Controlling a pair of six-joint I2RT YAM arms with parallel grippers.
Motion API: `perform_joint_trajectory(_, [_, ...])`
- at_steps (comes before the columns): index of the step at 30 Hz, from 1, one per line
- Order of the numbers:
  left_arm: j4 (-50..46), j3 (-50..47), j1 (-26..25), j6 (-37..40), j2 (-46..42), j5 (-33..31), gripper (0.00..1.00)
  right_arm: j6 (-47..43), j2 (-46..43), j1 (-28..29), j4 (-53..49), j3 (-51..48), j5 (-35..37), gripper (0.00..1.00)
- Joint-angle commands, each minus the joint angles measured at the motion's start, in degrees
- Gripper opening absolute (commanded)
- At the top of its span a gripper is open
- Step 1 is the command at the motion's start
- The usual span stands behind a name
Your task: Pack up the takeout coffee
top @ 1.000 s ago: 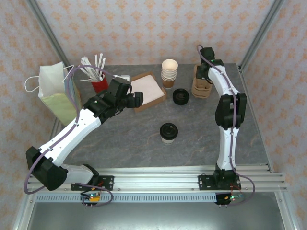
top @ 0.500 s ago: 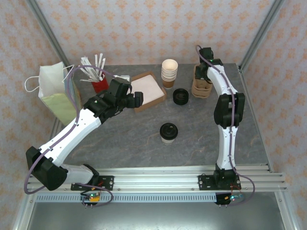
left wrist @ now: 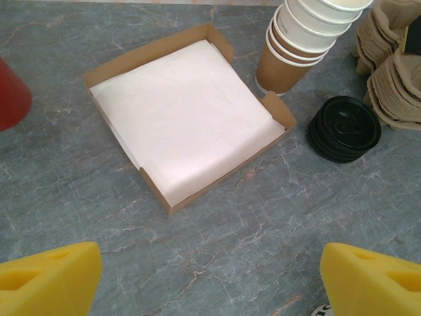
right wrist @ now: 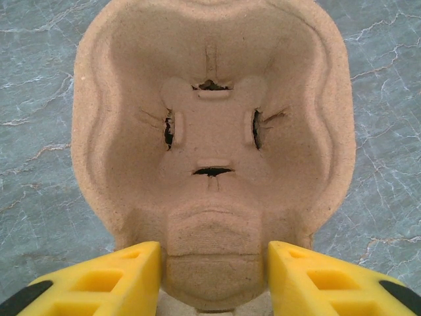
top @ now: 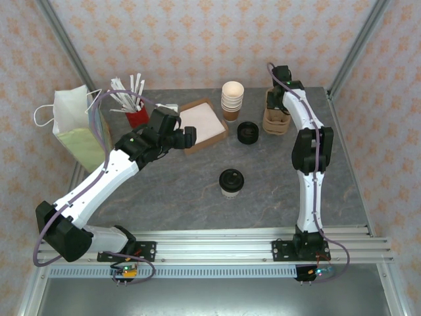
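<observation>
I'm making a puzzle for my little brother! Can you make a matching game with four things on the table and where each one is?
Things:
1 takeout coffee
2 stack of black lids
3 pulp cup carrier
4 white paper bag

Places:
A far left of the table
B between the fingers of the right gripper
C alone, mid-table
D beside the stack of paper cups

Pairs: 1-C, 2-D, 3-B, 4-A

No text, label, brand or number can be read anywhere. A faint line of print on the brown cup under the cup stack (left wrist: 289, 62) is too small to make out, as are the raised marks on the loose black lids (left wrist: 344, 128) and the takeout coffee (top: 230, 179) lid. The pulp cup carrier (right wrist: 210, 131) is unmarked.
</observation>
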Motion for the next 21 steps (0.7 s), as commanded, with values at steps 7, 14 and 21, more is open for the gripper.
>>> perform_joint_trajectory(7, [-0.95,-0.57,0.44,-0.1,-1.46,-0.62,0.87,-0.95,1.23,-0.62,-2.51,2.38,1.25,0.45])
perform_joint_trajectory(14, [-0.98,-0.54,0.44,-0.02,-1.36,-0.52,0.87,-1.07,1.88,-0.99,-2.9,2.7,1.1,0.43])
perform_joint_trajectory(21, [-0.89,-0.78,0.44,-0.17,-1.41,-0.55,0.87,-1.03,2.04,-0.99,-3.36,3.44,0.72,0.38])
